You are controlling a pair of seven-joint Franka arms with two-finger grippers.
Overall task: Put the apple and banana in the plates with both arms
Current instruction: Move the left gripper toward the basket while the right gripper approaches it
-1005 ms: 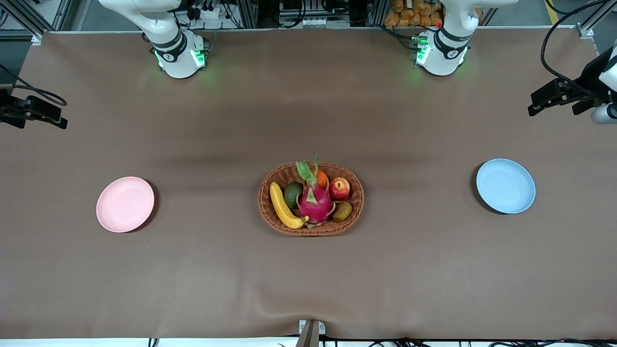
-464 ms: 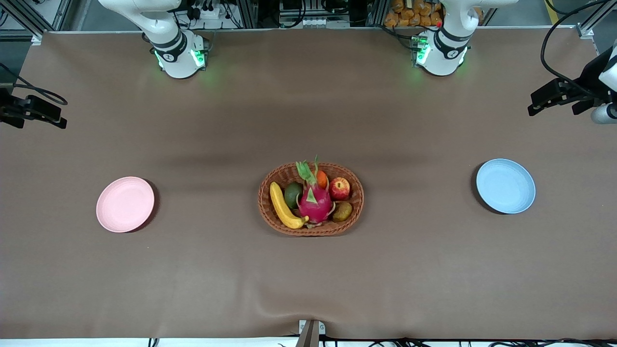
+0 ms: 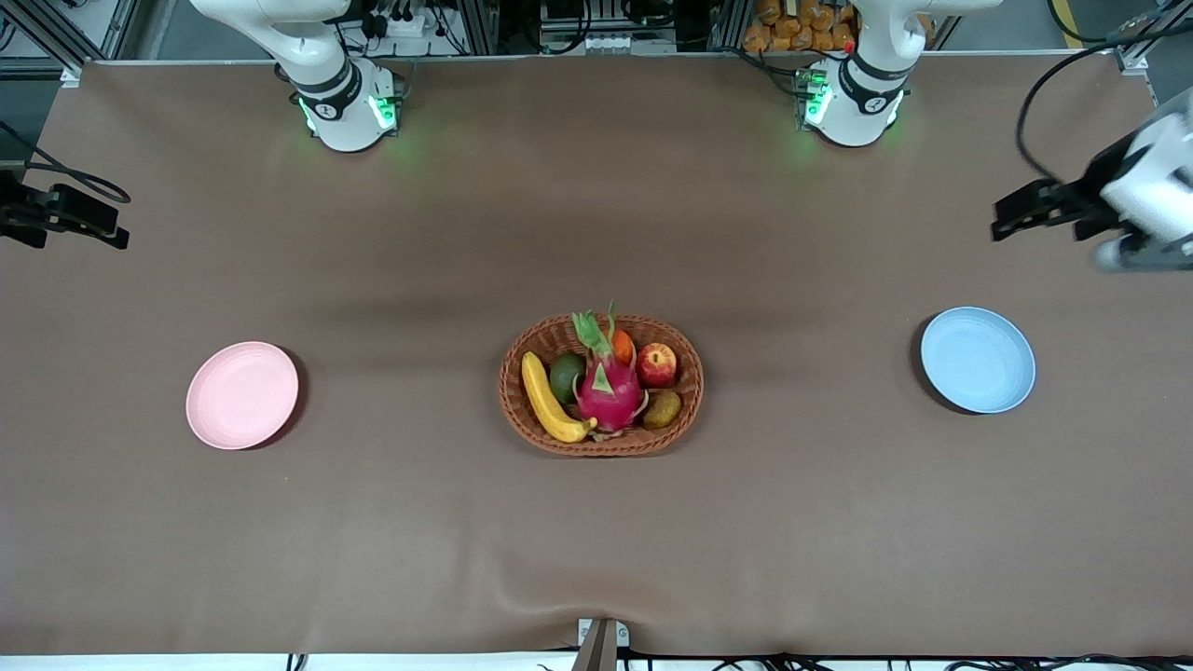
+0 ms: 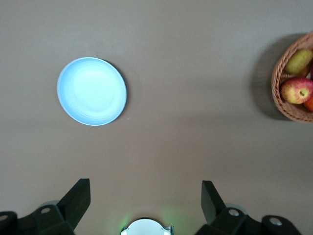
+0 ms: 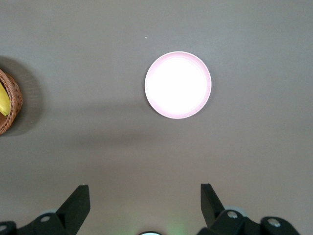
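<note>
Both my grippers, left (image 4: 142, 203) and right (image 5: 142, 203), released, aloft; apple (image 3: 657, 364), banana (image 3: 548, 399) mid-frame in basket (image 3: 529, 431); plates (image 3: 978, 360) bare.

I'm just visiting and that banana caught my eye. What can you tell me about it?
The banana is long, curved and plain yellow with a dark tip. It lies in the oval wicker basket, along the rim at the right arm's end, its dark tip nearer the front camera. It rests beside a green fruit and its tip reaches the magenta dragon fruit. No gripper is near it.
</note>
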